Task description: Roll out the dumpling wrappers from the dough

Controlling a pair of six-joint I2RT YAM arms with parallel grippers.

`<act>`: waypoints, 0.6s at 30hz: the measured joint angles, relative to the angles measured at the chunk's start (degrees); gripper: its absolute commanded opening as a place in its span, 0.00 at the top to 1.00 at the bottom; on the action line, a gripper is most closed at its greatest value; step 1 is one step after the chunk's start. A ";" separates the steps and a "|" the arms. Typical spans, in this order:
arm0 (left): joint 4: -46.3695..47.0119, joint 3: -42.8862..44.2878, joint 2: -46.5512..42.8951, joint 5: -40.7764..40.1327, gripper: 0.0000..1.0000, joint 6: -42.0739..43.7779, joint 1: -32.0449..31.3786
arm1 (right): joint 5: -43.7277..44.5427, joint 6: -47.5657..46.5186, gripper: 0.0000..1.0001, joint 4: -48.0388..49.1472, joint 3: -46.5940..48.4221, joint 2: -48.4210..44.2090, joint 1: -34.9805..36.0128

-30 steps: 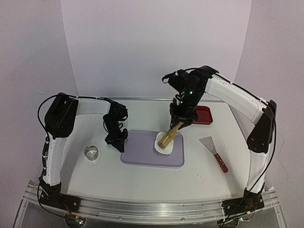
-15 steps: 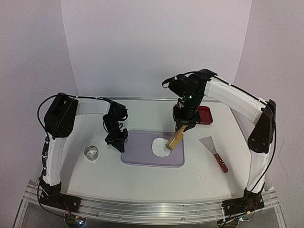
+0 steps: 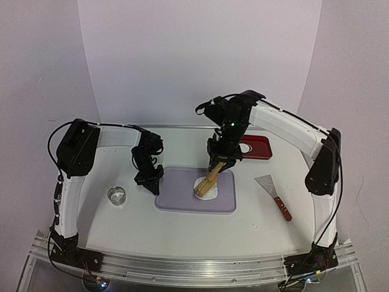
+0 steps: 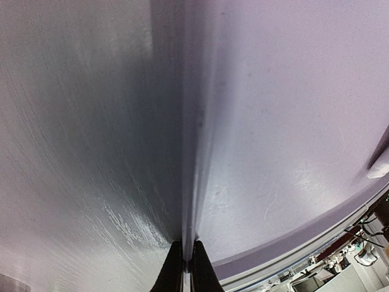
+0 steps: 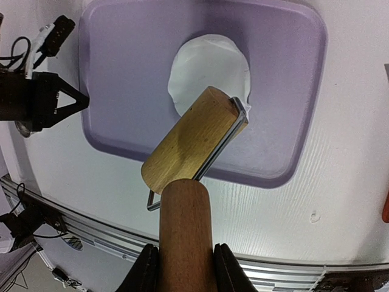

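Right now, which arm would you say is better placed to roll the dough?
Right: the right gripper holds the roller over the dough; the left gripper is shut at the edge of the purple mat.

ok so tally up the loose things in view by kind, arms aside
wooden roller: 1
dough sheets: 2
purple board: 1
metal ring cutter: 1
red tray: 1
scraper: 1
total: 7

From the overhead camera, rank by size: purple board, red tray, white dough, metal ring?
1. purple board
2. red tray; the right arm hides part of the tray
3. white dough
4. metal ring
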 measured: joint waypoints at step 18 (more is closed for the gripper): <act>2.62 -2.49 -1.60 0.17 1.00 -0.83 0.00 | 3.66 -0.38 1.00 0.74 6.44 9.30 -0.97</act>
